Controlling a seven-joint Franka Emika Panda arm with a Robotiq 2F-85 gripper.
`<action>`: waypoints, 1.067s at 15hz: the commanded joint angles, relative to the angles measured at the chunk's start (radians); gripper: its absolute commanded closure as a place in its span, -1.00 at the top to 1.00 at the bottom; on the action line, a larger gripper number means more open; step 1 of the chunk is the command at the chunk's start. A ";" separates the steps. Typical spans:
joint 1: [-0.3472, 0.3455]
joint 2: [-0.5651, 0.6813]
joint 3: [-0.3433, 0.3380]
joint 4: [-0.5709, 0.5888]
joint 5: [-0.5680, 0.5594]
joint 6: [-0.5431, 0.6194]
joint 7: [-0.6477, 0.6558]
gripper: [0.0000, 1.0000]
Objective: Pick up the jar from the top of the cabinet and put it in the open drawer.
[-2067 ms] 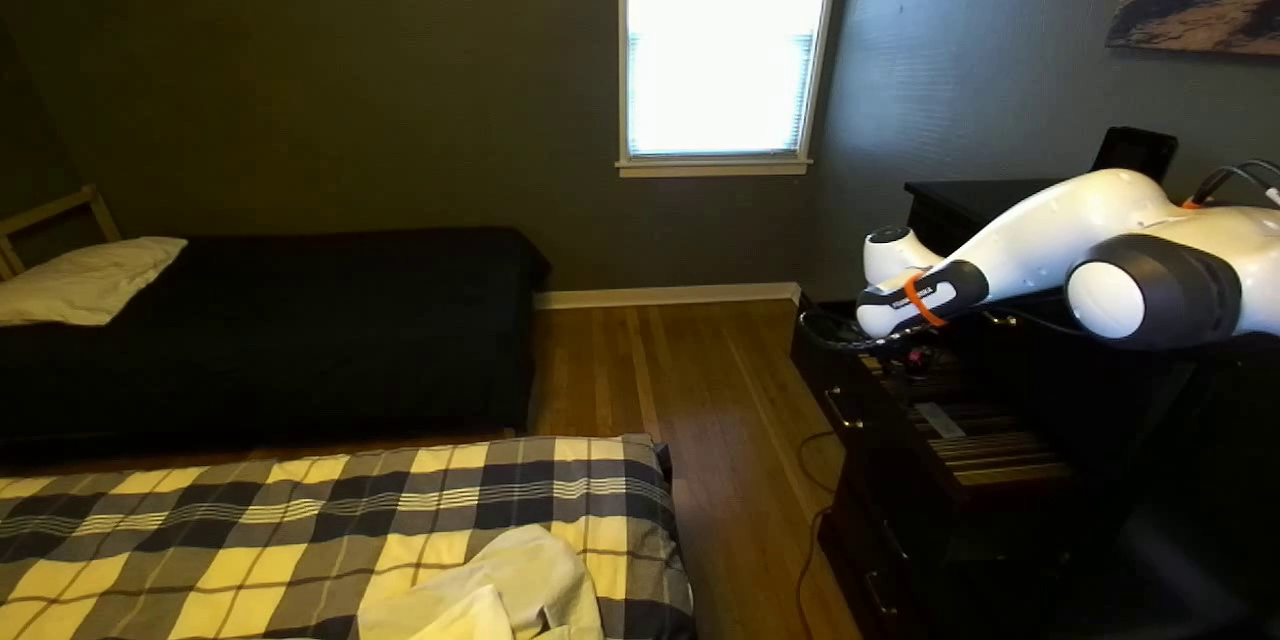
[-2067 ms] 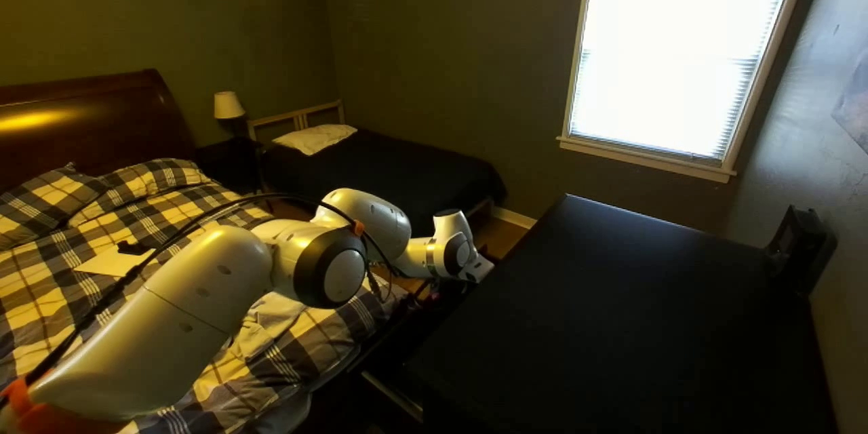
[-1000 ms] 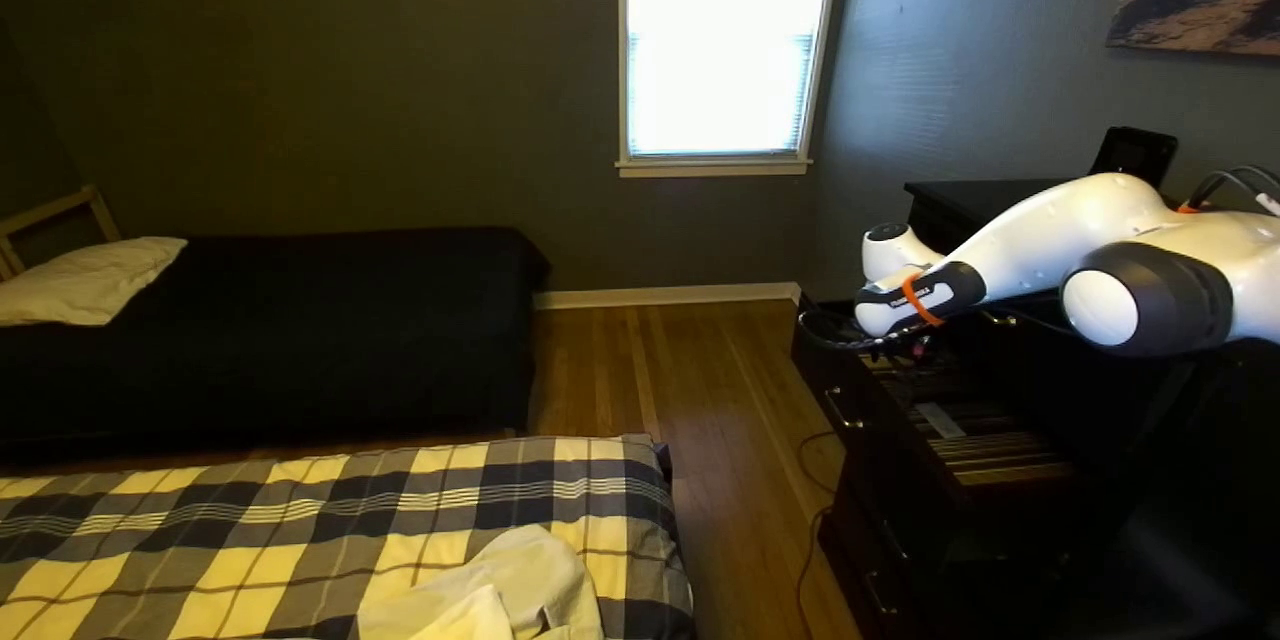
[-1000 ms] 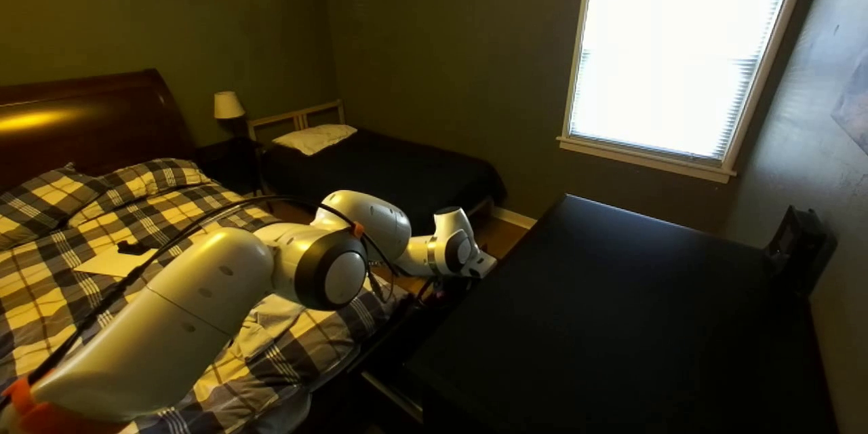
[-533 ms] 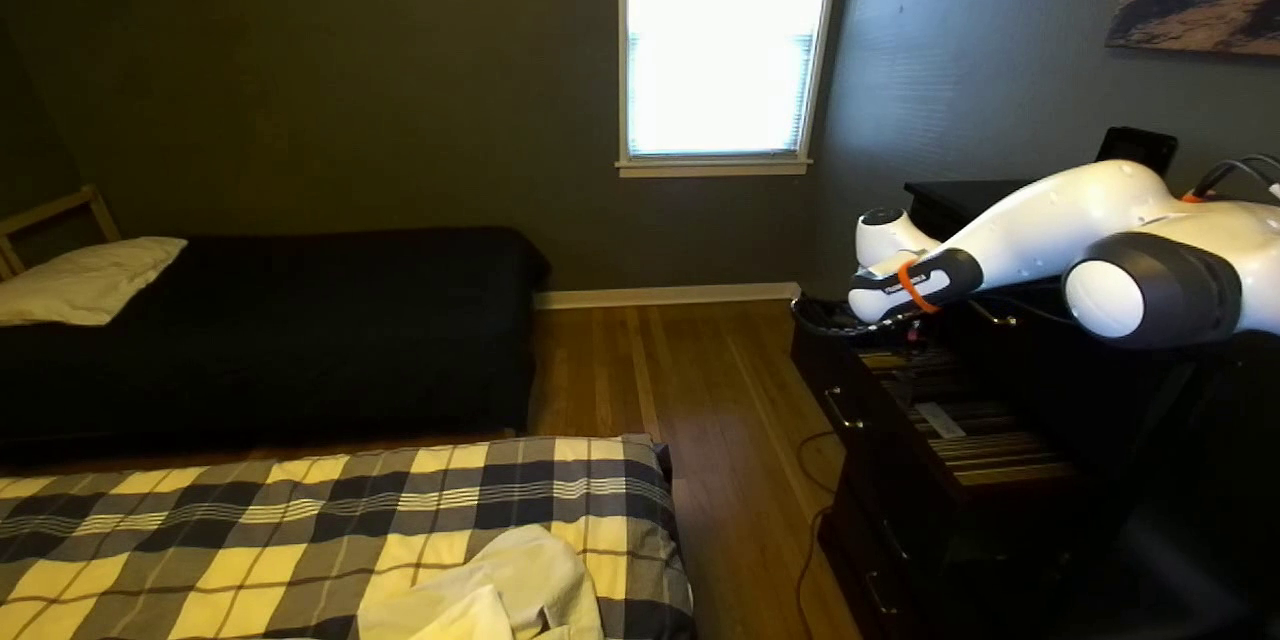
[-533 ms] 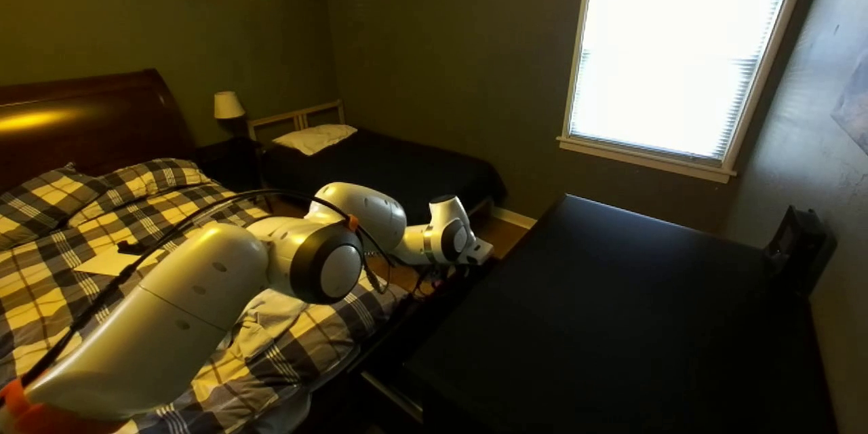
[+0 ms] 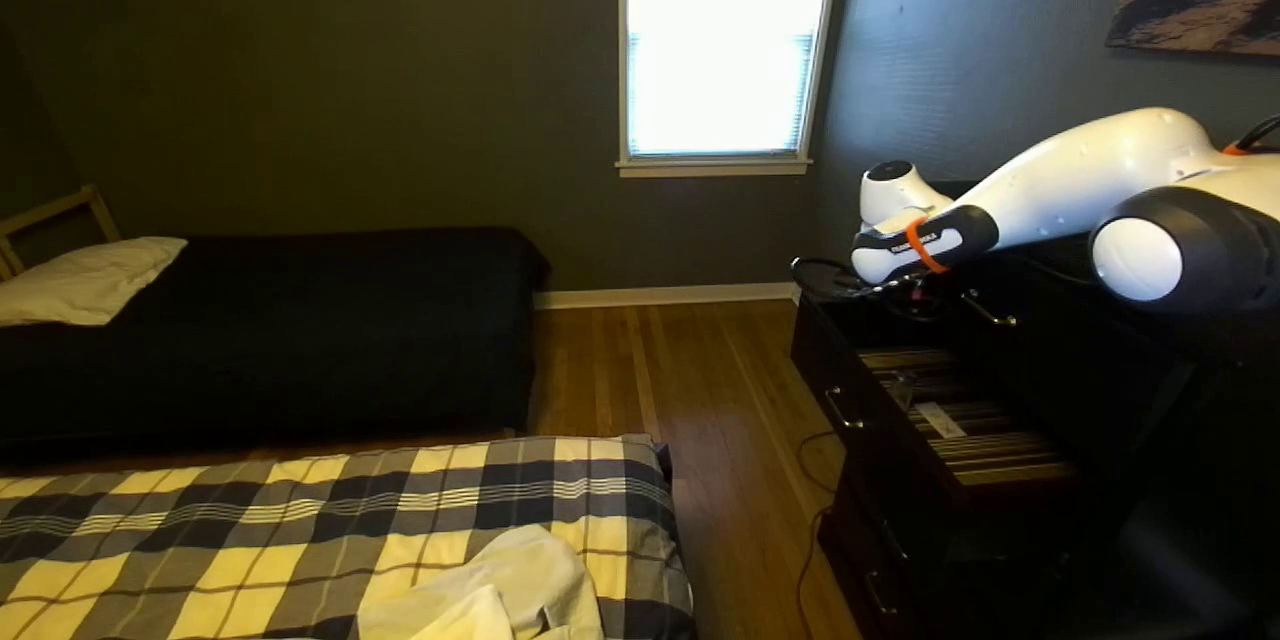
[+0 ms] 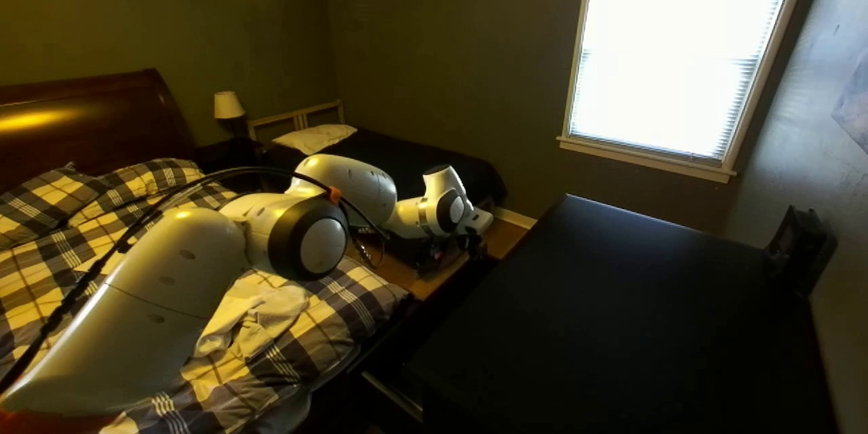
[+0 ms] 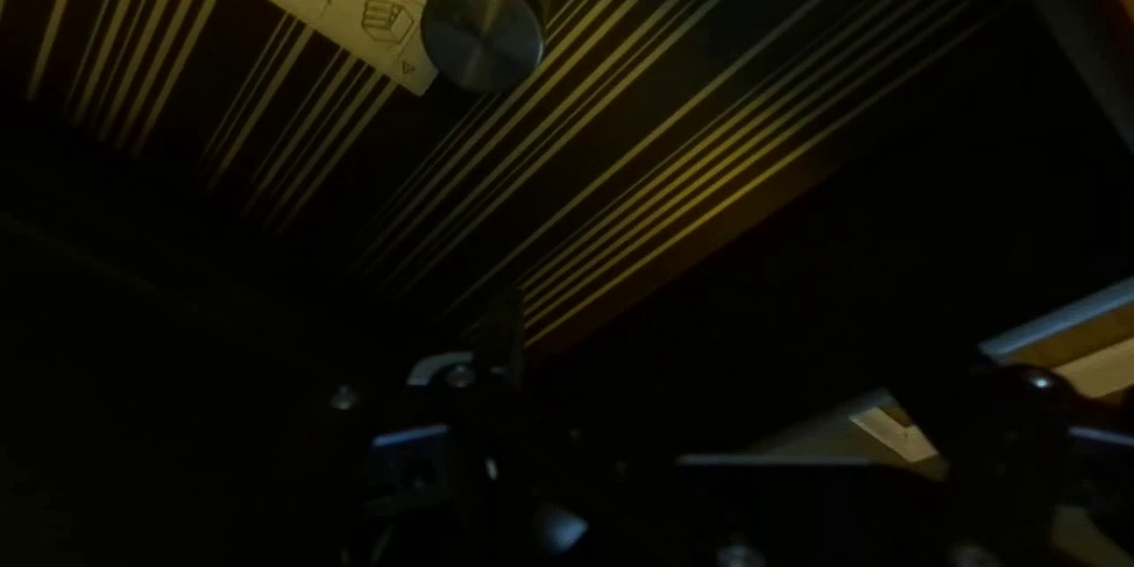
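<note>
One jar (image 9: 492, 4), its round metal lid (image 9: 483, 37) turned toward the wrist camera, is inside the open drawer (image 7: 1005, 460), whose interior is striped; it seems to stand upright there, apart from the end effector (image 9: 713, 328). Just beside it lies a pale card (image 9: 341, 4) with small drawings; in the wrist view the lid covers a bit of the card's end, so I cannot tell whether jar and card are touching. The end effector has its two fingers (image 9: 500, 337) spread widely, with a dark gap between them. In both exterior views it hangs below the white arm (image 7: 1080, 175), but there it is too dark for reading its shape well. The cabinet (image 8: 610, 325) is nearly black, and near the edge of its tabletop (image 8: 678, 271) stands a dark device (image 8: 800, 251), which I cannot identify. Across the wooden floor (image 7: 680, 400) is a bed with plaid cover (image 7: 300, 520), on which a pale cloth (image 7: 510, 580) lies crumpled. Farther away are a black-covered bed (image 7: 300, 330) with a white pillow (image 7: 95, 280), and a bright window (image 7: 720, 40).
</note>
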 commanded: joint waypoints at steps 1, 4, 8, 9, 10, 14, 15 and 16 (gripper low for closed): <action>0.036 -0.203 -0.036 -0.199 -0.048 -0.055 -0.045 1.00; -0.011 -0.363 0.024 -0.323 -0.045 -0.113 -0.264 1.00; -0.061 -0.581 0.074 -0.496 -0.018 -0.116 -0.512 1.00; -0.076 -0.638 0.086 -0.540 -0.006 -0.117 -0.576 1.00; -0.093 -0.679 0.102 -0.565 0.016 -0.121 -0.640 1.00; -0.124 -0.701 0.129 -0.543 0.040 -0.126 -0.722 1.00; -0.136 -0.738 0.142 -0.573 0.059 -0.126 -0.765 1.00; -0.142 -0.763 0.150 -0.596 0.068 -0.126 -0.785 1.00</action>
